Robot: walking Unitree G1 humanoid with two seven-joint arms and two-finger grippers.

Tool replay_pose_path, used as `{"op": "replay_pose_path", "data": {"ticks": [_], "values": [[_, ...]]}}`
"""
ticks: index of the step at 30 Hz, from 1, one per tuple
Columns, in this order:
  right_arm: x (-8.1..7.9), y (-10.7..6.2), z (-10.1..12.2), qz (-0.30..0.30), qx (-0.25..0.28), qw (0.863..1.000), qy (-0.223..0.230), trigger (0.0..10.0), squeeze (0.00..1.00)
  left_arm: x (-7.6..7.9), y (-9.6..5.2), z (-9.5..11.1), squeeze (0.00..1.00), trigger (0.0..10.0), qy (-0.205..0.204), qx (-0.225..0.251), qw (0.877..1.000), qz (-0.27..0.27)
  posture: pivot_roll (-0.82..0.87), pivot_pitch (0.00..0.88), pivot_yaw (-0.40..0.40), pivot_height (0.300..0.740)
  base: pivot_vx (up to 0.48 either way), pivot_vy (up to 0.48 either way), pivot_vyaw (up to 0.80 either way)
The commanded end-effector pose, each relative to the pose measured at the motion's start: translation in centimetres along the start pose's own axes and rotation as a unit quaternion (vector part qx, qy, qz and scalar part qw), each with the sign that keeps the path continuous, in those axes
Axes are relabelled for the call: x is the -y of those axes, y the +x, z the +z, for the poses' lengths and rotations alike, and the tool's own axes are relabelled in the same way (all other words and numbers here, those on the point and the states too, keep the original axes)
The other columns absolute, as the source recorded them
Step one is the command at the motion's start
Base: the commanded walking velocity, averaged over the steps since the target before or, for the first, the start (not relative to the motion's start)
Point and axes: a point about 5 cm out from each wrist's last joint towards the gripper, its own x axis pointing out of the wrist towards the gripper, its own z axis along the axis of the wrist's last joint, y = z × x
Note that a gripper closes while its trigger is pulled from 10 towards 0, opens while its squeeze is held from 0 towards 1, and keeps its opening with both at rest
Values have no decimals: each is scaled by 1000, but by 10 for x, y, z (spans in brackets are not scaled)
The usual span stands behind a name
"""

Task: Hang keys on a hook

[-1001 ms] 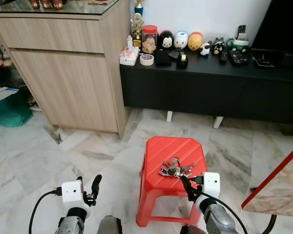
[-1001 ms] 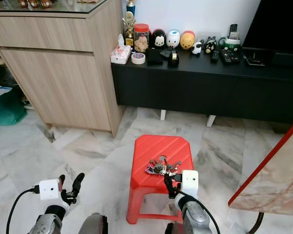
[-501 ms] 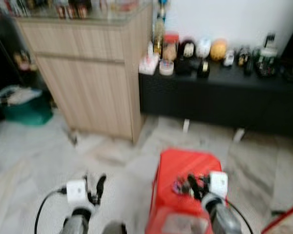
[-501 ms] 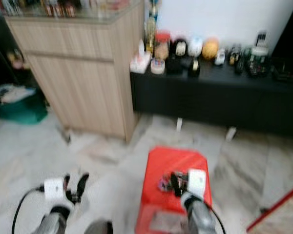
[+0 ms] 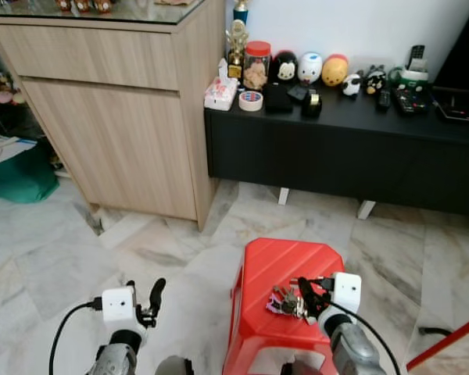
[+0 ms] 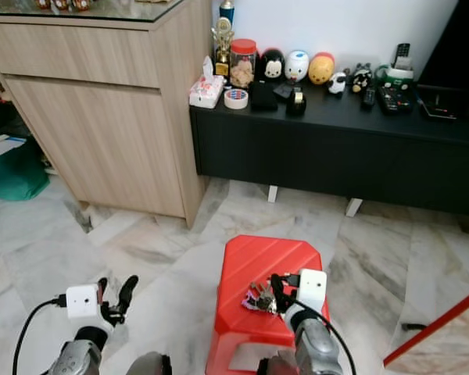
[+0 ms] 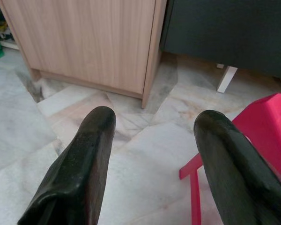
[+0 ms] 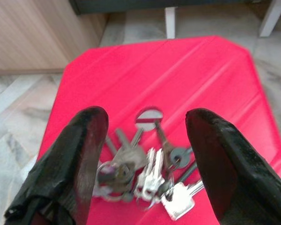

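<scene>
Left eye view, floor side: left gripper [image 5: 144,301] hovers over the marble floor [image 5: 55,258], fingers spread wide, holding nothing.
Cabinet [image 5: 109,117]: wooden, beyond it, beside the black console [image 5: 344,148].
Stool [image 5: 285,269]: red, just right of the left gripper.
Keys [image 8: 145,176]: a bunch flat on the stool top; the blades fan out, long axes running mostly away from the robot.
Right gripper [image 8: 145,154]: fingers wide apart, straddling the keys, not closed on them.

Head stereo pair high, facing down; wrist cameras low, sharing red stool [image 8: 187,89].
</scene>
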Motion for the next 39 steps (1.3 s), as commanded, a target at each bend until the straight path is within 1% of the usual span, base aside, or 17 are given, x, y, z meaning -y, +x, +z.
{"op": "replay_pose_path", "data": {"ticks": [1,3,7,11,17,19,20,22,24,30,32,33,35,38,39], "values": [[2,1,-1,1,-21,1000,-5,10000,0,0,-2,-5,0,10000,0,-14,1000,0,70,61,-36,637,0,0,0],[3,3,-3,-4,-46,998,-36,10000,0,0,-2,-5,0,10000,0,-15,1000,0,70,61,-36,637,0,0,0],[7,4,-2,-20,-64,997,-28,10000,0,1,-2,-5,0,10000,3,-17,1000,-3,75,71,-30,637,0,0,0],[4,7,1,-11,-74,997,-29,10000,0,1,-2,-4,0,10000,6,-15,1000,-5,83,89,-29,637,0,0,0],[-4,12,6,7,-83,996,-31,10000,0,6,8,4,0,10000,12,-6,1000,-22,93,120,-29,637,0,0,0],[-6,13,7,6,-87,995,-48,10000,0,9,12,9,0,10000,13,2,999,-31,97,135,-27,637,0,0,0],[-7,14,8,2,-90,995,-46,10000,0,10,15,12,0,10000,14,5,999,-31,102,145,-28,637,0,0,0],[-8,14,7,0,-93,995,-42,10000,0,8,16,15,0,10000,15,9,999,-29,103,153,-26,637,0,0,0],[-8,14,5,1,-98,994,-41,10000,0,6,15,19,0,10000,15,19,999,-27,109,170,-26,637,0,0,0],[-9,14,5,0,-100,994,-41,10000,0,2,12,25,0,10000,22,28,999,-28,126,206,-27,637,0,0,0],[-10,15,6,-1,-99,994,-39,10000,0,0,10,24,0,10000,23,29,999,-26,130,213,-26,637,0,0,0],[-11,15,6,-1,-97,995,-36,10000,0,-1,7,23,0,10000,14,26,999,-18,131,215,-27,637,0,0,0],[-11,15,6,1,-98,994,-41,10000,0,-1,5,23,0,10000,15,25,999,-18,133,220,-26,637,0,0,0],[-10,15,8,-7,-89,995,-36,10000,0,0,2,21,0,10000,20,23,999,-21,136,226,-24,637,0,0,0],[-7,16,11,-17,-81,996,-27,10000,0,0,0,20,0,10000,25,20,999,-24,133,227,-21,637,0,0,0]]}}
